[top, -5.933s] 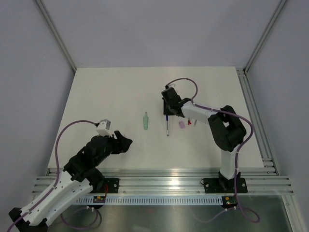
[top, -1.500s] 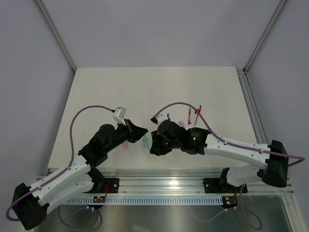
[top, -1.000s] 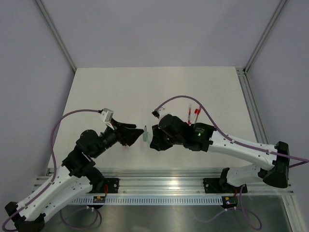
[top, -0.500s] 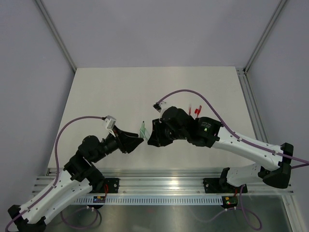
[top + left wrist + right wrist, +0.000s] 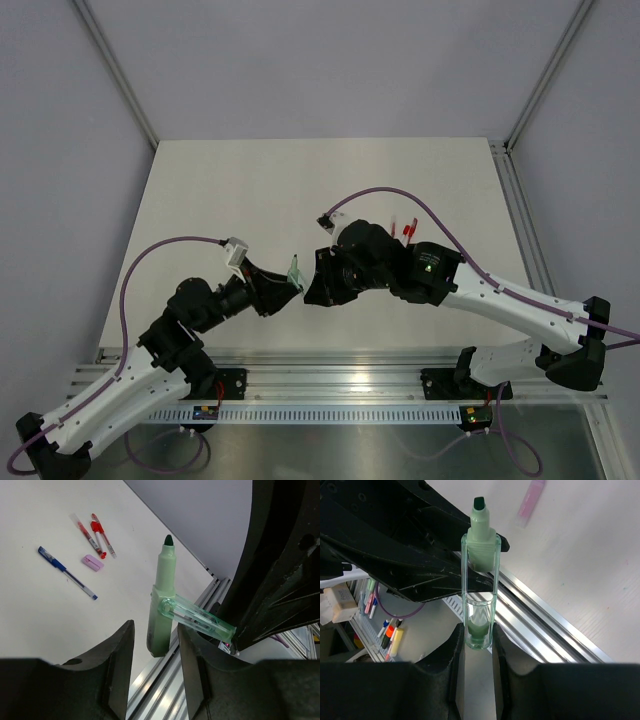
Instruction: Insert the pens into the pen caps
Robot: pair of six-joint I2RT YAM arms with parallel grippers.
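Above the table, right jaws clamp the green cap; left jaws (apart) flank its pen.

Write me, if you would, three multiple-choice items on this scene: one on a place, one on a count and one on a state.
1. Where is the pink cap?
A) on the table, between the blue pen and the red pens
B) stuck on the blue pen's tip
C) hanging in the air

2. How many red pens lie on the table?
A) one
B) three
C) four

3. The dark tip of the green pen is:
A) wrapped in tape
B) covered by the pink cap
C) bare

Answers:
1 A, since the left wrist view shows it lying flat between those pens.
2 B, since three red ones lie side by side there.
3 C, since the tip points up with nothing over it.
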